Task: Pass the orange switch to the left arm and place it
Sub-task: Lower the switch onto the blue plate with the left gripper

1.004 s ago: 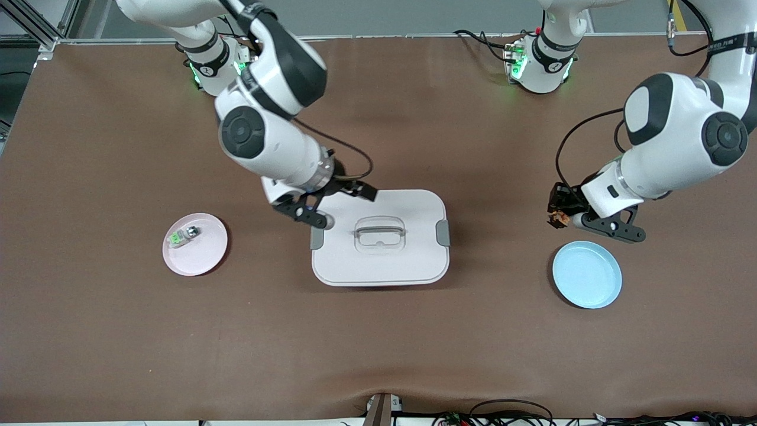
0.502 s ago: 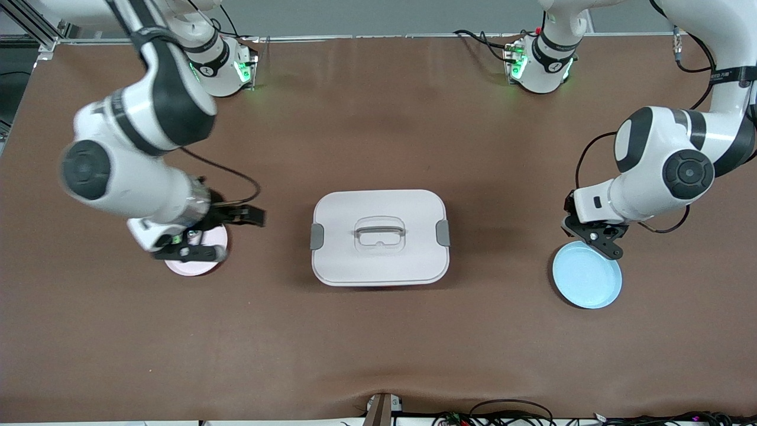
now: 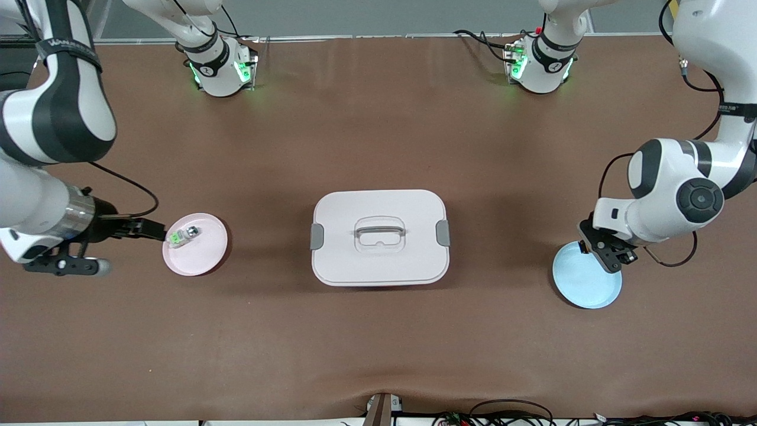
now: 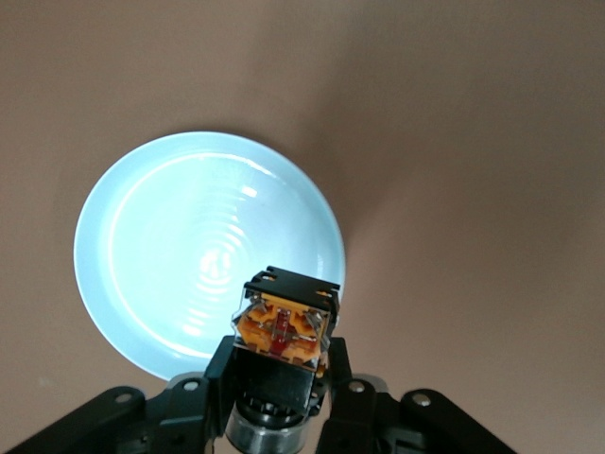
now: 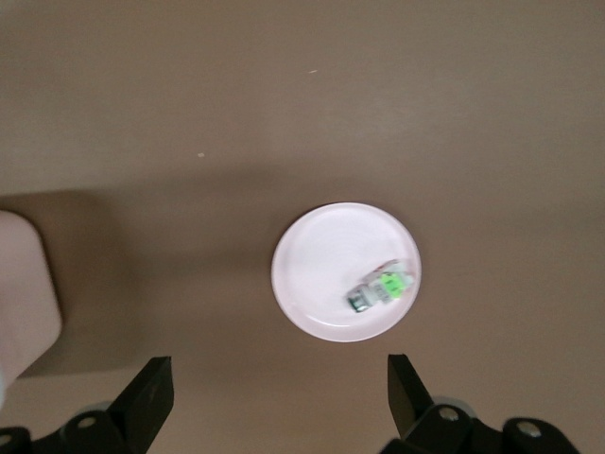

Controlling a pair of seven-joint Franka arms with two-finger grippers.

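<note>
My left gripper [image 3: 609, 251] is shut on the orange switch [image 4: 284, 324], a black block with an orange top. It holds the switch over the edge of the blue plate [image 3: 586, 279], which also shows in the left wrist view [image 4: 180, 246]. In the front view the switch is hidden by the hand. My right gripper [image 3: 117, 247] is open and empty, up beside the pink plate [image 3: 204, 254], toward the right arm's end of the table. Its wrist view shows it [image 5: 279, 378] with wide-spread jaws. The white box [image 3: 379, 236] stands mid-table, apart from both grippers.
The pink plate [image 5: 317, 265] holds a tiny clear switch with a green part [image 3: 182, 235], also seen in the right wrist view [image 5: 381, 288]. A corner of the box [image 5: 24, 284] shows there too. Brown table surface lies around all three.
My right arm swung away from over the box, past the pink plate, toward its end of the table. My left gripper carried the orange switch over the blue plate.
</note>
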